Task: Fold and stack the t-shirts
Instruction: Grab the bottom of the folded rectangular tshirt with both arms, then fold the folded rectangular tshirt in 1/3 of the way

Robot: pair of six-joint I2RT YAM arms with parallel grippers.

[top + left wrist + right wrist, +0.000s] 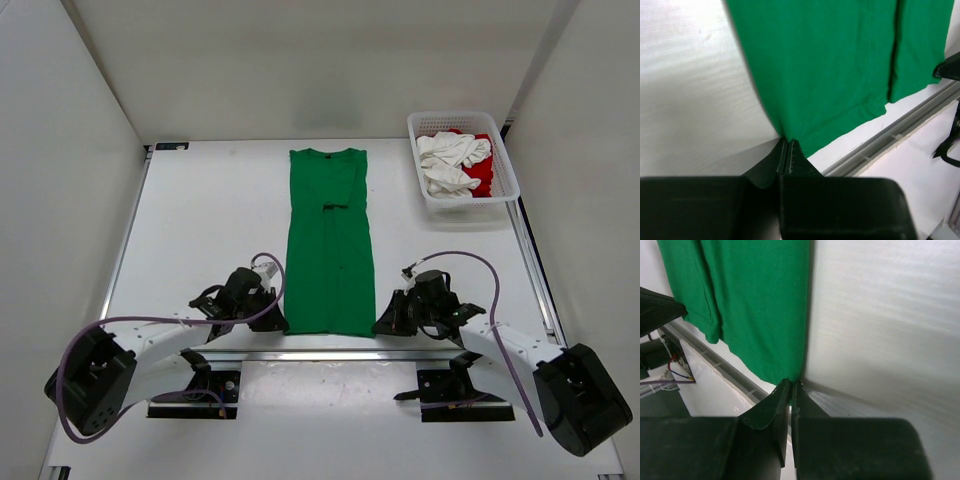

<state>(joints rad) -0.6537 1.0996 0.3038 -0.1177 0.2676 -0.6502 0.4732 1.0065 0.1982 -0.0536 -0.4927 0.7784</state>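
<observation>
Bright, flat light from above, softer at my wrists.

From the top view everything is evenly lit and sharp: the white table [200, 220] is nearly washed out, the green t-shirt [328, 260] keeps its full colour, and only faint, soft shadows sit under my arms and along the side walls. In my left wrist view the table blows out to glare at the upper left, the shirt's edge bows into a curve, and my left gripper [788, 143] is a dark, soft-edged mass throwing a grey shadow leftward. My right wrist view shows a streaky sheen on the table, a shadow fanning right from my right gripper [791, 384], and blurred clutter at the left edge.
</observation>
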